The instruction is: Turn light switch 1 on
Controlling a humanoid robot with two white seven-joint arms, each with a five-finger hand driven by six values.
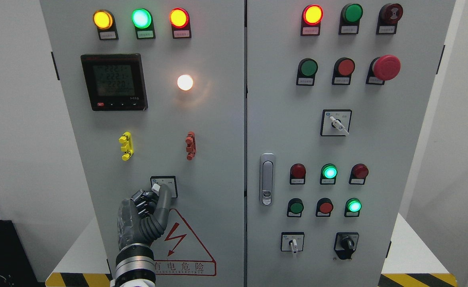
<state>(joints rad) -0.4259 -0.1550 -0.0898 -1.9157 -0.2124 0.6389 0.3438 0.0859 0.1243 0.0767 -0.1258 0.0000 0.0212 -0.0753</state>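
Note:
Light switch 1 [169, 183] is a small black-framed rotary selector low on the left cabinet door, below a lit white lamp [185, 82]. My left hand [156, 190] comes up from the bottom edge and covers the switch's left half. Its fingers [143, 198] are curled on the left and the thumb [164, 195] stands up on the right. The switch's white knob [156, 186] shows pinched between them. The right hand is out of the picture.
A yellow clip [126, 146] and a red clip [190, 146] sit above the switch, and a power meter [114, 82] higher up. A red warning triangle [184, 243] lies right of my wrist. The right door carries a handle [266, 179], lamps, push buttons and selectors.

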